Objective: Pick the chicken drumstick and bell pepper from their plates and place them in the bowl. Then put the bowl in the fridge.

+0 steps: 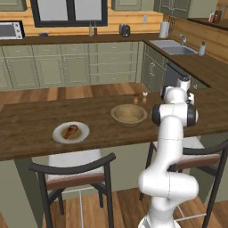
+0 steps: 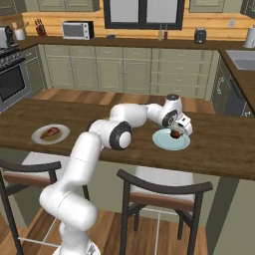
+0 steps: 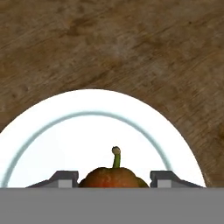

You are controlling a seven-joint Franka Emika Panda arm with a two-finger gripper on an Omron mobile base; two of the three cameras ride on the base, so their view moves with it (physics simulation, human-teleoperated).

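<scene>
The red bell pepper (image 3: 114, 176) with its green stem sits on the pale bluish-white plate (image 3: 100, 127). My gripper (image 3: 114, 180) is lowered over it, and the two fingertips (image 3: 68, 179) press against its left and right sides. From the right base view, the gripper (image 2: 177, 131) is down on the bell pepper (image 2: 176, 134) over that plate (image 2: 162, 140). The chicken drumstick (image 1: 70, 131) lies on the white plate (image 1: 82, 136) at the counter's left. The tan wooden bowl (image 1: 128, 114) stands between the two plates. The fridge is out of view.
Two small shakers (image 1: 140, 98) stand just behind the bowl. Dark chairs (image 1: 73, 171) (image 2: 164, 191) are tucked under the counter's near edge. A sink (image 1: 171, 46) is set in the back right counter.
</scene>
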